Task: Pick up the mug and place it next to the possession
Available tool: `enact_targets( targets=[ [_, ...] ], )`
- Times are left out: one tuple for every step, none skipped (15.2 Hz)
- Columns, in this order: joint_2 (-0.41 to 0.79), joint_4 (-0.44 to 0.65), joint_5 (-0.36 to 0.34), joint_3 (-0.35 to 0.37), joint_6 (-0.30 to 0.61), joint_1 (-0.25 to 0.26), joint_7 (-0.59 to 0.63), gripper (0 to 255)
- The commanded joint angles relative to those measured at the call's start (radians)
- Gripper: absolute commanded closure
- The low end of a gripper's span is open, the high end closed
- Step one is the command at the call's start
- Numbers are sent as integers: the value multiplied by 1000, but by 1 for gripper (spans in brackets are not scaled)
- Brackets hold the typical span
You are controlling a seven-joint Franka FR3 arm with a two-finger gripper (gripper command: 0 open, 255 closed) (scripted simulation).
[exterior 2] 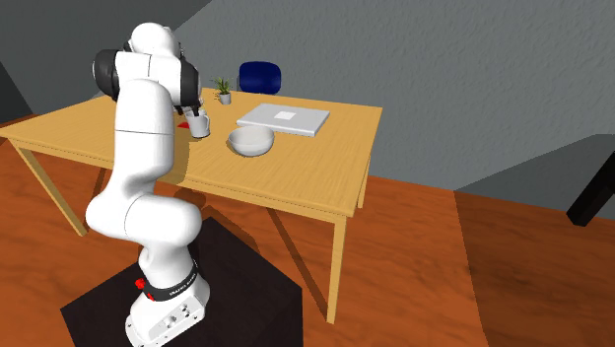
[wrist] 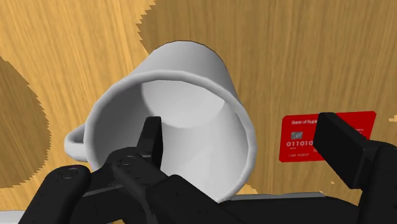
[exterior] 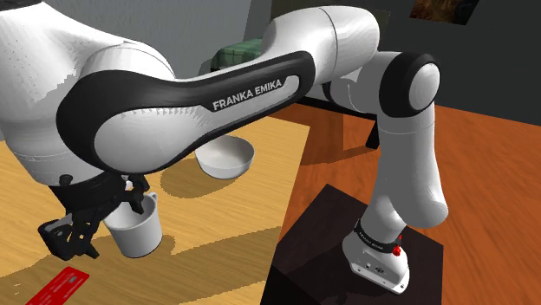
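Observation:
A white mug stands upright on the wooden table, its handle toward the bowl. A red card lies flat on the table close beside it. My black gripper hangs over the mug and is open. One finger reaches down inside the mug's mouth. The other finger stands well outside the mug wall, above the card, and does not touch the mug.
A white bowl sits further along the table. A closed grey laptop, a small potted plant and a blue chair are at the table's far side. The dark stand is beside the table edge.

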Motion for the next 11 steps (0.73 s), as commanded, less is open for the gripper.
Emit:
enact_targets(
  targets=[
    [3,56,1,2,-53,13,-4,0],
    [6,95,0,3,-88,21,-6,0],
    [10,129,-1,3,-117,30,-9,0],
    [10,129,-1,3,-117,30,-9,0],
    [9,128,-1,3,-117,29,-9,0],
    [10,129,-1,3,-117,30,-9,0],
    [10,129,-1,3,-117,30,-9,0],
    [10,129,-1,3,-117,30,-9,0],
    [10,129,-1,3,-117,30,-9,0],
    [10,129,-1,3,-117,30,-9,0],
    [10,129,-1,3,-117,30,-9,0]
  ],
)
